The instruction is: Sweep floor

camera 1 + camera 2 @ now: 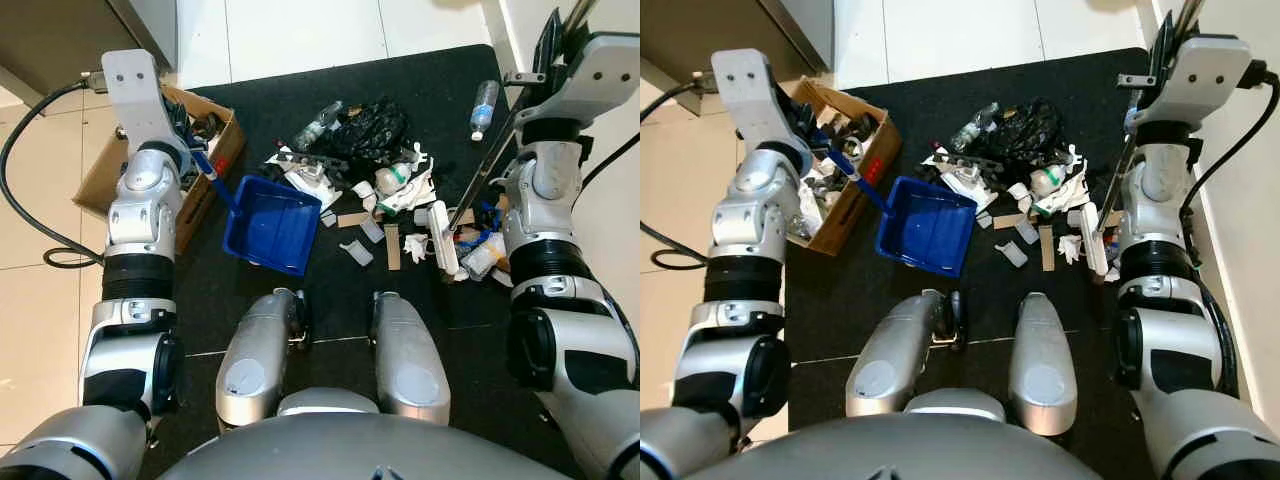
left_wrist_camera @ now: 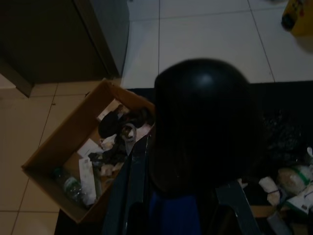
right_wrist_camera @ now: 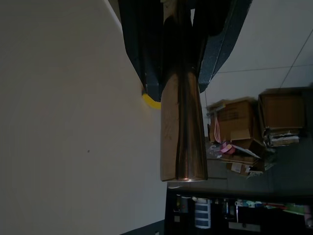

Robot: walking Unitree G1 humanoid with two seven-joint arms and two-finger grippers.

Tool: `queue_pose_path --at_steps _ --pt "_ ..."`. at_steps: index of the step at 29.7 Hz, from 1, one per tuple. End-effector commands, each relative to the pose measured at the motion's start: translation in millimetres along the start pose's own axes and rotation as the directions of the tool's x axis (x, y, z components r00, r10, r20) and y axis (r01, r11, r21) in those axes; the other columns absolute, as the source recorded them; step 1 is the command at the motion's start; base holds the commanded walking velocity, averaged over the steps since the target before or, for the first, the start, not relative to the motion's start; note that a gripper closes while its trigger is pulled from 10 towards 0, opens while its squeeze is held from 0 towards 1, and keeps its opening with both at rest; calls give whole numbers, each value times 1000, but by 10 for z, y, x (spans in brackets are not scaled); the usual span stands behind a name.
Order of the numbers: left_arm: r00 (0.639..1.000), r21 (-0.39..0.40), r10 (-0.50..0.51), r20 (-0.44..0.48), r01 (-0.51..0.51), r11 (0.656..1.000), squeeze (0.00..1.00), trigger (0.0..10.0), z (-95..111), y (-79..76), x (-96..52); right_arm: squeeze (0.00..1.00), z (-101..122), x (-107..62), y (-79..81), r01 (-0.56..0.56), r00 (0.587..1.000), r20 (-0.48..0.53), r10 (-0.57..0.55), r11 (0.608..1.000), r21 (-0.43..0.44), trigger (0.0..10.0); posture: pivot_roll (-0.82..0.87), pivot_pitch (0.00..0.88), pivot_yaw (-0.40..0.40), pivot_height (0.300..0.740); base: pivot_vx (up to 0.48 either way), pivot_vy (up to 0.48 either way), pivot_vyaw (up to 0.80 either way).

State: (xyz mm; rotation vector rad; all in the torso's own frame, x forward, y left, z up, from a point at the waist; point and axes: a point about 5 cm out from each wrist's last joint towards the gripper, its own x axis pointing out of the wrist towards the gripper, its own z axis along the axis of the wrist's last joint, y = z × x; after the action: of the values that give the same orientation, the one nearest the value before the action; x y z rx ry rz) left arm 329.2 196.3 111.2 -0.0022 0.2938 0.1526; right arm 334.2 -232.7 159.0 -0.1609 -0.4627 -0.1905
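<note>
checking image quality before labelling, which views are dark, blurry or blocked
Left and right eye views: evenly lit, sharp. Left wrist view: very dark, a black finger blocks the centre, the cardboard box is dim. Right wrist view: the broom handle looms close with a glare streak; background small.

A brown cardboard box stands open on the edge of a black mat, half on the beige tiles. Inside the box lie a plastic bottle, papers and some dark things. A black cable runs over the tiles beside it. A grey cabinet stands behind the box.
</note>
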Motion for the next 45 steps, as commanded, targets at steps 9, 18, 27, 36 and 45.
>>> queue_pose_path --at_steps 9,18,27,36,45 --pt "999 -20 24 -37 -25 1000 0 10000 52 185 -171 0 -28 -44 11 -2 1000 1 2 1000 -1 10000 72 138 123 740 0 0 0" --pt "998 18 35 -46 -34 999 0 10000 72 315 -301 0 -42 -36 56 -10 1000 -8 10 1000 8 10000 88 141 120 740 0 0 0" --pt "993 47 99 -63 -96 994 0 10000 -48 401 -279 0 -37 -22 60 -14 1000 -7 14 1000 10 10000 87 142 113 740 0 0 0" --pt "993 16 75 -93 -73 997 0 10000 -141 219 -150 0 -27 -18 34 -9 1000 -1 9 1000 4 10000 65 143 114 740 0 0 0" --pt "995 1 98 -30 -98 995 0 10000 -62 186 -32 0 -35 -44 16 -4 1000 -1 4 1000 -1 10000 54 144 114 740 0 0 0"
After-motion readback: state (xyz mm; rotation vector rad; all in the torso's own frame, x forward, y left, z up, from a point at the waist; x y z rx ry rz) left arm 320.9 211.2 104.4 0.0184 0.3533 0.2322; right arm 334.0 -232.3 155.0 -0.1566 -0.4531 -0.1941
